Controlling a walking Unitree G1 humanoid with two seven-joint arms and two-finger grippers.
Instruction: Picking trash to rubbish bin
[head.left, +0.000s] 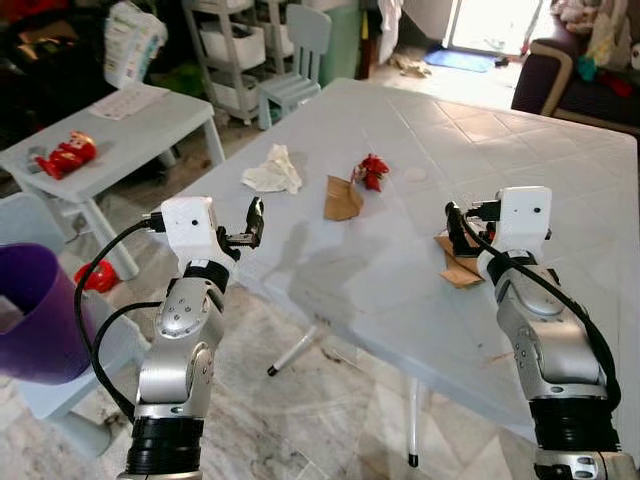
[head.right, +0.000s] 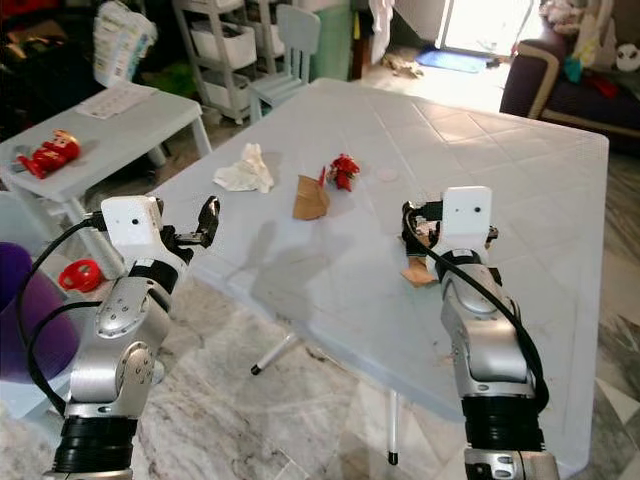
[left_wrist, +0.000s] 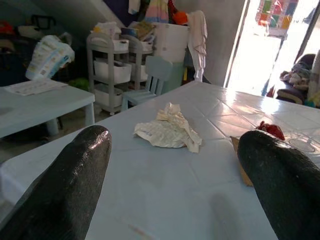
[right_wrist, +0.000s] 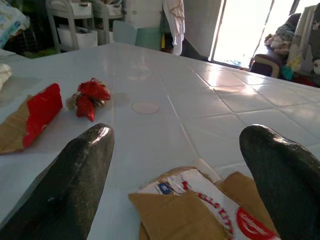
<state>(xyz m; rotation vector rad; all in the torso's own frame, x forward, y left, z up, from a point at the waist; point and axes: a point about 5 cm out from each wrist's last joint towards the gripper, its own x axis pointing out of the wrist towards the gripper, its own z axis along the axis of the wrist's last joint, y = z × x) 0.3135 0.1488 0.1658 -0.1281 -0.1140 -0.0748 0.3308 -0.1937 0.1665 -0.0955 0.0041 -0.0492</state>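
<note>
Nearest, the right end effector (head.left: 460, 232) hovers released just over a flattened brown cardboard scrap (right_wrist: 200, 207) on the white worktop (head.left: 520, 160). Left end effector (head.left: 250, 228) is released too, near the worktop's edge. Farther on lie crumpled white paper (head.left: 273, 170), a brown-and-red card (head.left: 342, 197) and a red wrapper (head.left: 373, 172). A purple bin (head.left: 35, 315) stands on the robot's left.

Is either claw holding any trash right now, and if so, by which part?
Nothing is held. The left claw is open, facing the crumpled paper; the right claw is open just above the cardboard scrap.
</note>
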